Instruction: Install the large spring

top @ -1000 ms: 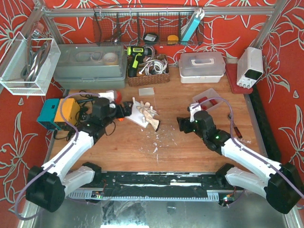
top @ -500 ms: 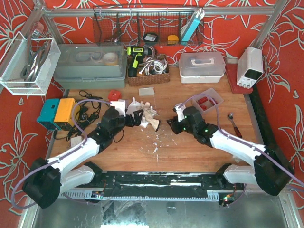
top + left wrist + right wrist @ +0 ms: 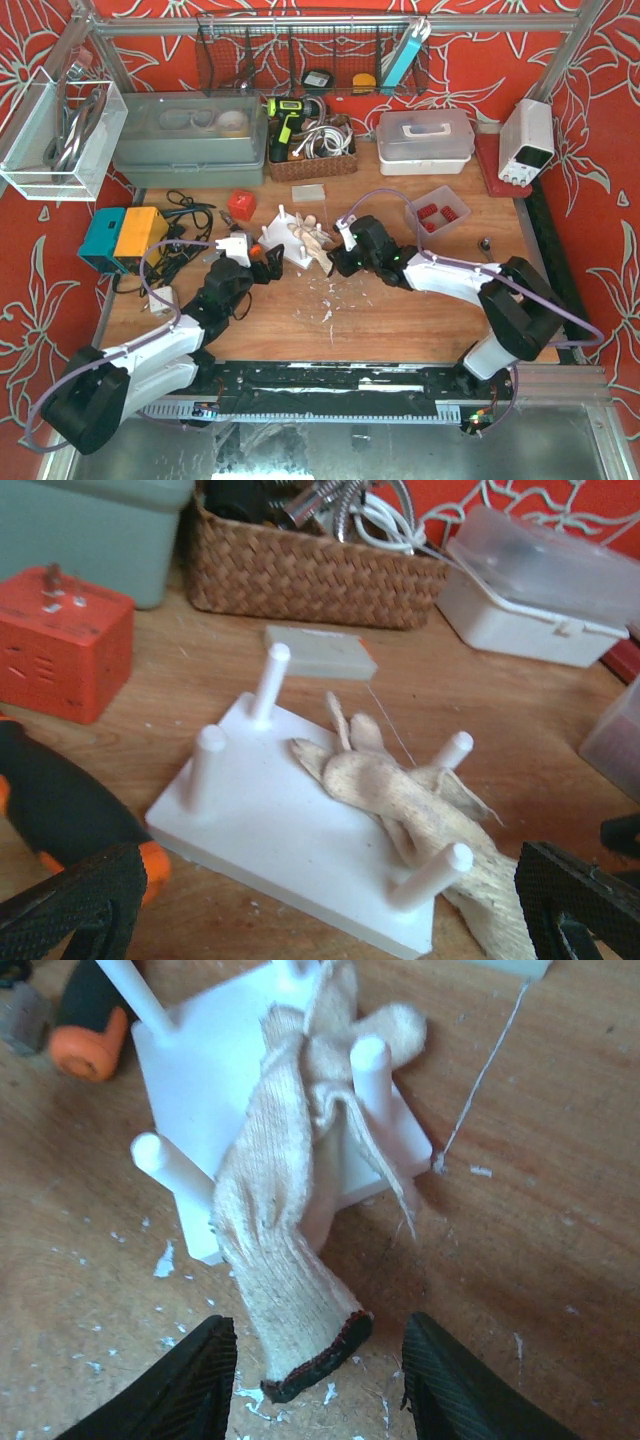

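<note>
red springs [image 3: 429, 212] lie in the clear tray [image 3: 443, 194]; glove [image 3: 280, 1230] drapes pegboard [image 3: 210, 1065].

This is a workshop bench. A cordless drill [image 3: 286, 122] and a power supply [image 3: 527, 140] sit at the back of the wooden worktop [image 3: 400, 315].

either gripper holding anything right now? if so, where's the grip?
Nothing held. Right gripper open, straddling the cuff of the glove. Left gripper open, facing the peg board.
</note>
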